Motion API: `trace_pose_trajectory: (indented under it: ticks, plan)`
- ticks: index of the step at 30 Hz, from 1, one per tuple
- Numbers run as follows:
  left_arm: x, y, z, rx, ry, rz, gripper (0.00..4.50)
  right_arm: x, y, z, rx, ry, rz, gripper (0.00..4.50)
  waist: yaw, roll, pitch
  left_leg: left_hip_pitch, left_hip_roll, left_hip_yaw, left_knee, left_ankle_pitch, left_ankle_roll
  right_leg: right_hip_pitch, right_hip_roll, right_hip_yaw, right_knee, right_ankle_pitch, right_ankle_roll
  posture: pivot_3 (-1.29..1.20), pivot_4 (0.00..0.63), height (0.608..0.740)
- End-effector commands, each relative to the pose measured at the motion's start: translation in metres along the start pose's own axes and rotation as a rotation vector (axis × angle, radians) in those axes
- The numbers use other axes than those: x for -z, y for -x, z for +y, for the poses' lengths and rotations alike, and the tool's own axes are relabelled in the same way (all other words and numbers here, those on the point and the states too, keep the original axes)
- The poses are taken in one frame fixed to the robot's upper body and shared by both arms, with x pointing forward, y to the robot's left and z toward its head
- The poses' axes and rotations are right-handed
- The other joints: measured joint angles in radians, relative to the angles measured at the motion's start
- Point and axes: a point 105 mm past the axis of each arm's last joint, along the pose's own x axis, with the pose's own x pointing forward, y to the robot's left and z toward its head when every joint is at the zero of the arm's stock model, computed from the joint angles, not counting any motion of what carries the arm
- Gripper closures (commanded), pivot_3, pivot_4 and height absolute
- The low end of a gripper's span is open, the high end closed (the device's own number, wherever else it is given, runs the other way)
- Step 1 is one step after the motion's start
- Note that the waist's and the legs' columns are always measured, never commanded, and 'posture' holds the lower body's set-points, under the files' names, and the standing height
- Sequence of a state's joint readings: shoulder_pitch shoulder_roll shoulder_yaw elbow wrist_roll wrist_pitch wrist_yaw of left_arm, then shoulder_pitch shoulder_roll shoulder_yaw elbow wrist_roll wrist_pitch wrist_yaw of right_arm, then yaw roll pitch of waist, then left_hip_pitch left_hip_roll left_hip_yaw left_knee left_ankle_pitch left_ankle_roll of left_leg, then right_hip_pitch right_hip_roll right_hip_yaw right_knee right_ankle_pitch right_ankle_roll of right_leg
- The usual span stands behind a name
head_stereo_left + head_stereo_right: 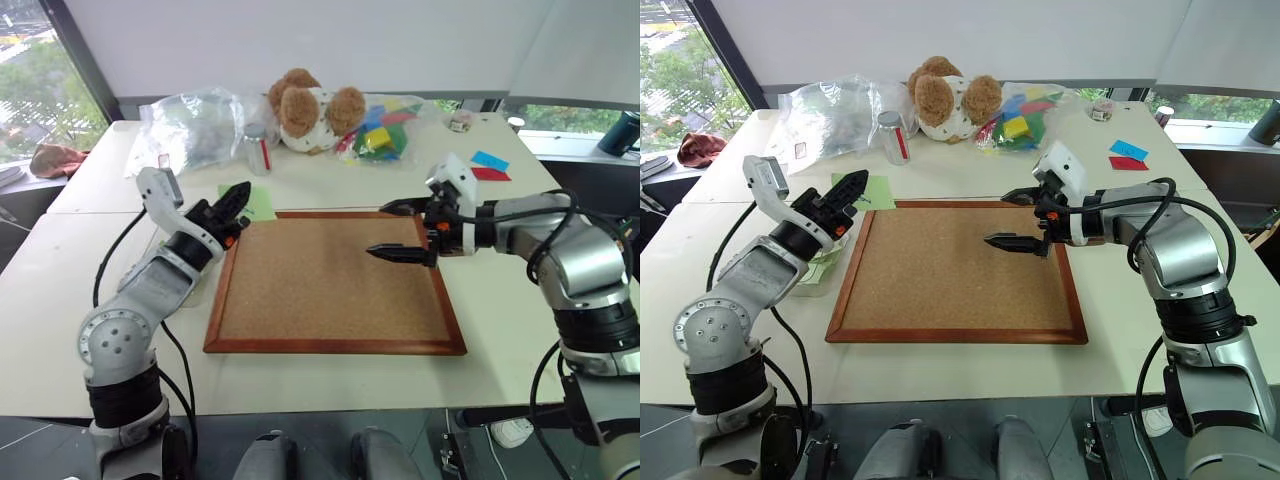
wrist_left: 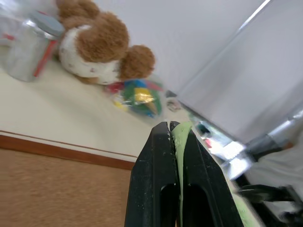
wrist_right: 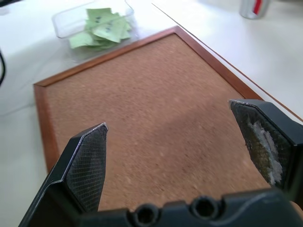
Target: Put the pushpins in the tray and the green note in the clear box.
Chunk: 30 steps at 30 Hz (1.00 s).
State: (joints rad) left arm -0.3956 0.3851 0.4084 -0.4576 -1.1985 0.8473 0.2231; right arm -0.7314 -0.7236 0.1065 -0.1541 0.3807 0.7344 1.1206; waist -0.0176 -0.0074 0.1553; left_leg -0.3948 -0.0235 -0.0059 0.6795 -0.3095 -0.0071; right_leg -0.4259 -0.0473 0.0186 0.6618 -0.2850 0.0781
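Pinching the green note [image 2: 180, 142] edge-on, my left gripper [image 1: 233, 203] has its two black fingers [image 2: 154, 179] pressed flat together with only a thin strip of paper showing between them, and that slim bite is my first worry: the slip could slide out or fold if I swing the arm quickly. In the head views the note fans out behind the fingertips above the far-left corner of the cork board [image 1: 335, 285]. My right gripper [image 1: 405, 230] hangs over the board's right half with its fingers spread wide and nothing between them. The clear box [image 3: 94, 23] sits on the white table [image 1: 90, 270] just off the board's left edge, below my left forearm, and it already has several green slips lying in it. From here I judge the drop to be the risky part: the box is low-walled and partly hidden under my own arm in the head views, so if I release too high or off-centre, the light paper may drift onto the table or the board frame. Coming down too steeply could also nudge the box. I cannot find any pushpins or the tray in these views, so I cannot say how that half stands.
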Motion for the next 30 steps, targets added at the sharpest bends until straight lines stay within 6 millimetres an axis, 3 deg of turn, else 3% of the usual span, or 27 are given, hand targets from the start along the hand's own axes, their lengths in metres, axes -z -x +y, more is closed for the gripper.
trace_pose_trajectory:
  ticks: [1, 6, 16, 19, 26, 30]
  plan:
    - [-0.044, 0.027, 0.034, -0.220, -0.252, -0.098, 4.50, -0.011, -0.013, 0.013, -0.086, 0.067, -0.039, 0.02, -0.006, 0.000, 0.000, 0.001, 0.000, 0.000, -0.001, 0.000, 0.000, -0.001, 0.000, 0.000, 0.000, 0.000, 0.000, 0.00, 0.150, 0.740]
    - [-0.053, 0.040, 0.072, -0.364, -0.472, -0.027, 4.50, -0.012, -0.017, 0.014, -0.103, 0.081, -0.043, 0.02, 0.018, 0.000, 0.001, 0.001, 0.000, 0.000, -0.001, 0.000, 0.000, 0.000, -0.001, 0.000, 0.000, 0.000, 0.000, 0.00, 0.150, 0.740]
    - [-0.015, 0.024, 0.104, -0.329, -0.642, 0.166, 4.50, -0.013, -0.013, 0.021, -0.116, 0.085, -0.041, 0.02, 0.027, -0.001, 0.001, 0.000, -0.001, 0.000, -0.002, -0.003, 0.005, 0.001, -0.003, -0.001, -0.005, 0.000, -0.001, 0.00, 0.150, 0.740]
    - [-0.002, 0.019, 0.112, -0.305, -0.677, 0.218, 3.64, -0.012, -0.011, 0.023, -0.106, 0.078, -0.037, 0.00, 0.022, -0.001, 0.001, -0.002, -0.001, 0.000, -0.003, -0.003, 0.004, -0.001, -0.003, -0.001, -0.005, 0.000, 0.000, 0.00, 0.150, 0.740]
    - [-0.005, 0.014, 0.107, -0.243, -0.733, 0.226, 0.09, -0.011, -0.009, 0.022, -0.078, 0.069, -0.031, 0.00, 0.019, -0.001, 0.001, -0.004, -0.001, 0.000, -0.003, -0.003, 0.006, -0.002, -0.003, -0.001, -0.006, 0.000, 0.000, 0.00, 0.150, 0.740]
    - [-0.024, 0.009, 0.091, -0.190, -0.796, 0.174, 0.03, -0.010, -0.009, 0.020, -0.066, 0.066, -0.032, 0.00, 0.019, -0.001, 0.001, -0.004, -0.001, 0.000, -0.003, -0.004, 0.006, -0.002, -0.003, -0.001, -0.006, 0.000, 0.000, 0.00, 0.150, 0.740]
